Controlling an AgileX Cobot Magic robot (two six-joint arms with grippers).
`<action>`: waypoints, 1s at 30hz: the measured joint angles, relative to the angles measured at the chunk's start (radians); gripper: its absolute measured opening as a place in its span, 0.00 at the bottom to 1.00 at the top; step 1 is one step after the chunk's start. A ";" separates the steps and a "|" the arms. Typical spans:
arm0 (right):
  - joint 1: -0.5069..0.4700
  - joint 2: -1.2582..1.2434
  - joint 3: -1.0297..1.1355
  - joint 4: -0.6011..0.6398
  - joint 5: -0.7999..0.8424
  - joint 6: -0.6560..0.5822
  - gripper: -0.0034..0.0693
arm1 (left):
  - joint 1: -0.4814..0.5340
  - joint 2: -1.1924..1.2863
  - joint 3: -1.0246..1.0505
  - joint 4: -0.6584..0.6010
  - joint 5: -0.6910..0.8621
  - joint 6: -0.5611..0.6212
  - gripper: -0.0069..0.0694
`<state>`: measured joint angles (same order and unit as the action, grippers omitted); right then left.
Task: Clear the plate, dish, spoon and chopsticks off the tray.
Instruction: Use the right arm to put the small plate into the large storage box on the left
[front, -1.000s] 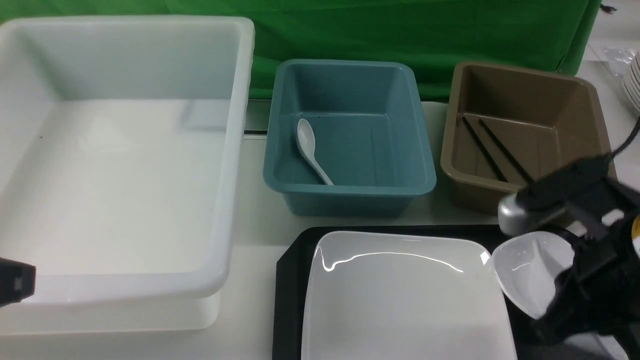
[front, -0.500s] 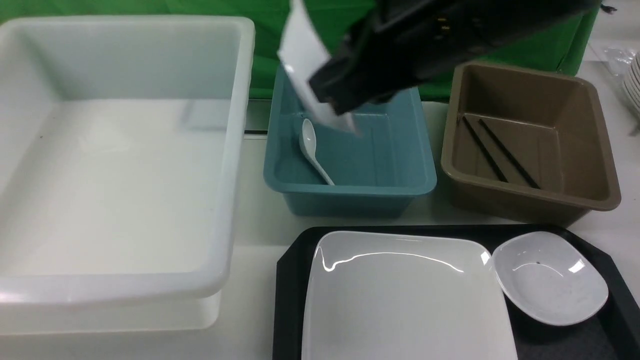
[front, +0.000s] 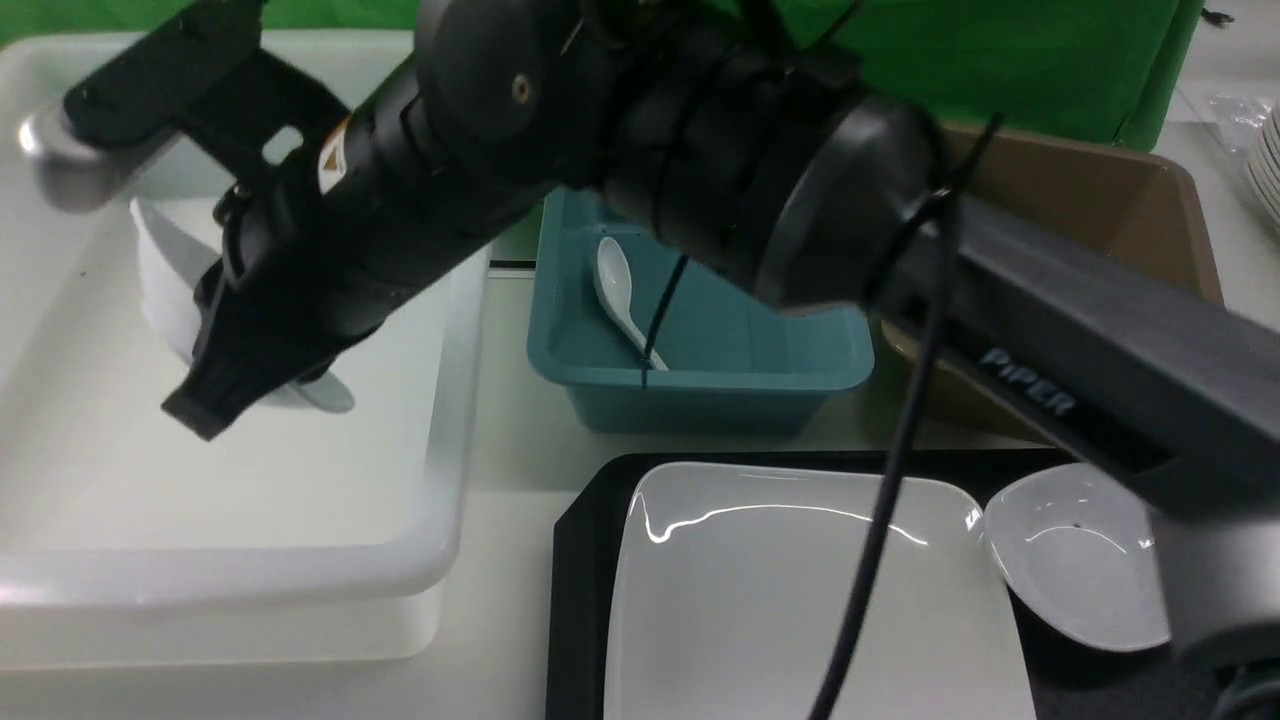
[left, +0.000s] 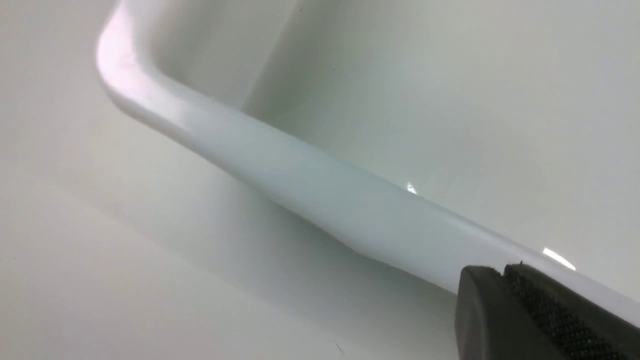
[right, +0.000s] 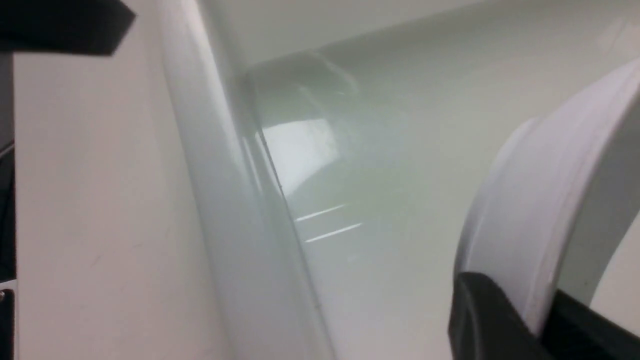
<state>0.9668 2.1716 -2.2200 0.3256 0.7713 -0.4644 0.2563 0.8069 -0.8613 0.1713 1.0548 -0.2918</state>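
Observation:
My right gripper (front: 230, 385) reaches across into the large white bin (front: 455, 400), shut on the rim of a small white dish (front: 165, 290) held on edge well above the bin's floor. In the right wrist view the dish (right: 540, 200) stands clamped in the right gripper (right: 542, 320). A second small dish (front: 1075, 565) and the big white plate (front: 800, 600) lie on the black tray (front: 580, 560). The spoon (front: 612, 280) lies in the blue bin (front: 700, 370). The chopsticks are hidden behind the arm. My left gripper (left: 505, 280) is shut and empty beside the white bin's rim (left: 300, 175).
The right arm (front: 1050, 370) stretches diagonally over the blue bin and covers most of the brown bin (front: 1160, 210). A green cloth (front: 1000, 60) hangs at the back. Stacked white dishes (front: 1268, 170) sit at the far right edge.
The right arm has swung left with the dish, from above the blue bin to inside the white bin. The left gripper has left the front view.

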 joint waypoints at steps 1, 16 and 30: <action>0.001 0.022 -0.002 0.000 -0.008 0.002 0.14 | 0.034 0.000 0.000 -0.026 0.000 0.017 0.11; 0.003 0.207 -0.007 -0.003 -0.070 0.007 0.35 | 0.107 0.000 0.000 -0.348 -0.033 0.215 0.11; 0.003 0.017 -0.008 -0.337 0.101 0.213 0.59 | 0.100 0.000 0.000 -0.342 -0.033 0.270 0.11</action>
<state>0.9701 2.1890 -2.2283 -0.0119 0.8721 -0.2514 0.3567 0.8069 -0.8613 -0.1705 1.0214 -0.0217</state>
